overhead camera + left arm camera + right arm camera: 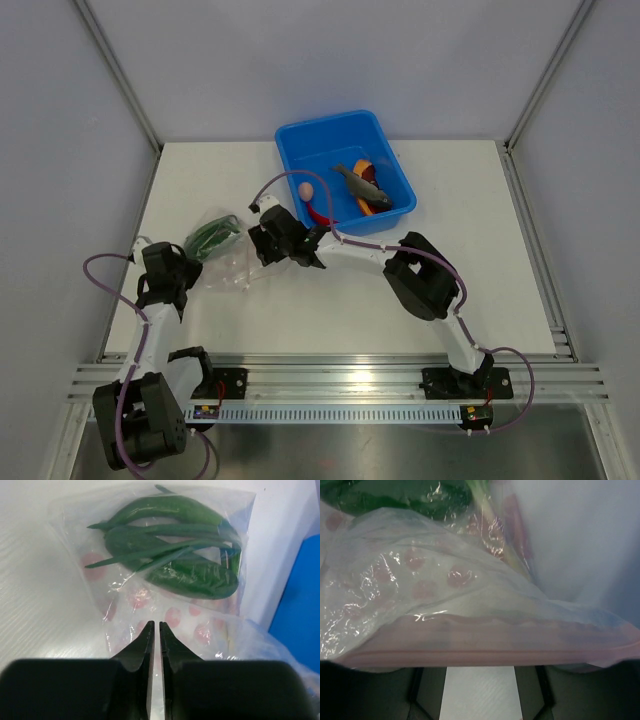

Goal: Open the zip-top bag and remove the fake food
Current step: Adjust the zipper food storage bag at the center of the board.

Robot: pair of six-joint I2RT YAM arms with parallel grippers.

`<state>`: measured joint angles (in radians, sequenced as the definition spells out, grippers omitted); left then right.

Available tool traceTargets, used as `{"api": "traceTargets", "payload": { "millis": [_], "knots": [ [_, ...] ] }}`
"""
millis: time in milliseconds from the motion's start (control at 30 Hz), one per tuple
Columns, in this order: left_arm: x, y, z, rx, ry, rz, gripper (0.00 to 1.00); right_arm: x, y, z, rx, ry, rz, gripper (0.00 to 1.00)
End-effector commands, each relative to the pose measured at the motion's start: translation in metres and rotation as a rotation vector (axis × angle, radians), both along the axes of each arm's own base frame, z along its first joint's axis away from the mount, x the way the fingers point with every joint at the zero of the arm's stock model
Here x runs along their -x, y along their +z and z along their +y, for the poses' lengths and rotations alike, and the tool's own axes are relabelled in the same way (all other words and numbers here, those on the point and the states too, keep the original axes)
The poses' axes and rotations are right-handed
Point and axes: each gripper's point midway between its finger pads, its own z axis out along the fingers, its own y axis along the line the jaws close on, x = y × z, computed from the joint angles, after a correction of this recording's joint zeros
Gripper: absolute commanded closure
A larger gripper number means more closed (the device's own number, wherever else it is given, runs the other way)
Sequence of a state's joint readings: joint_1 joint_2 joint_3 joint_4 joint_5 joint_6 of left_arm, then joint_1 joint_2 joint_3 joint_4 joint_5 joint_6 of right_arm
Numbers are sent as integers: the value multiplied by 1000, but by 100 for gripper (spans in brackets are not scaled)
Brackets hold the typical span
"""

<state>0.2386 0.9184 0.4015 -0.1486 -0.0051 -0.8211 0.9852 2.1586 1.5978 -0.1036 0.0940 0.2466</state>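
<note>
Left of centre on the table (420, 300), the zip-top bag (228, 264) lies between both grippers, holding green chillies (200, 577) and a green onion (150, 555). Behind it, the blue tub (320, 150) contains a grey fish (360, 185), orange slice (363, 207), red chilli (320, 213) and pink egg (305, 189). The left gripper (154, 625) is nearly closed above the bag, holding nothing; the right gripper (477, 672) stands part open, the zip strip (485, 642) lying across its fingers.

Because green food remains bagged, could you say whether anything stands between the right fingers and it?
Yes: the zip-top bag, its pink zip strip foremost, lies before the right fingers, covering the green fake food.
</note>
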Motion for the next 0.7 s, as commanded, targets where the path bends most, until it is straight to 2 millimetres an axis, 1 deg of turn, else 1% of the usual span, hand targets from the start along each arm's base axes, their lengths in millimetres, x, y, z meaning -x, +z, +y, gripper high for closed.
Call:
{"api": "traceTargets", "payload": {
  "millis": [0, 33, 67, 100, 133, 167, 233, 267, 300, 333, 367, 400, 433, 467, 500, 533, 567, 600, 633, 667],
  "knots": [
    [-2, 13, 10, -37, 40, -38, 83, -25, 11, 4, 13, -58, -43, 42],
    [-2, 18, 15, -57, 58, -49, 68, -30, 17, 7, 2, -60, -55, 41],
    [-2, 22, 16, -73, 49, -52, 56, -31, 17, 6, 3, -61, -56, 38],
    [-4, 26, 16, -84, 41, -61, 41, -30, 21, 8, -8, -54, -59, 37],
    [-5, 29, 13, -80, 15, -70, 29, -27, 20, 8, -13, -48, -51, 36],
    [-7, 32, 12, -87, 0, -78, 13, -25, 29, 10, -39, -40, -54, 34],
    [-9, 35, 11, -87, -7, -89, 3, -16, 41, 8, -81, -25, -44, 33],
    [-10, 36, 10, -88, -16, -99, 1, -14, 44, 6, -92, -23, -39, 33],
    [-12, 39, 8, -85, -28, -106, 1, -8, 40, 1, -89, -25, -24, 33],
    [-12, 38, 8, -90, -34, -103, 1, -5, 59, 1, -125, -14, -35, 32],
    [-12, 38, 8, -91, -35, -102, 1, -2, 63, -1, -138, -6, -36, 32],
    [-13, 39, 9, -93, -34, -103, 1, 6, 58, -7, -135, 3, -21, 31],
    [-13, 40, 9, -94, -36, -104, 1, 9, 79, -8, -180, 10, -33, 30],
    [-12, 38, 10, -94, -25, -88, 1, 14, 83, -9, -193, 18, -29, 30],
    [-11, 35, 15, -101, -2, -71, 1, 20, 80, -14, -192, 24, -14, 29],
    [-12, 35, 16, -94, 9, -65, 1, 27, 97, -15, -232, 42, -6, 29],
    [-13, 33, 16, -86, 14, -57, 1, 32, 102, -17, -249, 47, 1, 28],
    [-15, 29, 15, -72, 15, -44, 1, 41, 92, -24, -236, 52, 28, 28],
    [-18, 28, 12, -43, 9, -55, 1, 46, 113, -21, -308, 72, 16, 27],
    [-19, 26, 10, -29, 5, -56, 1, 50, 116, -24, -322, 75, 23, 27]
  ]
}}
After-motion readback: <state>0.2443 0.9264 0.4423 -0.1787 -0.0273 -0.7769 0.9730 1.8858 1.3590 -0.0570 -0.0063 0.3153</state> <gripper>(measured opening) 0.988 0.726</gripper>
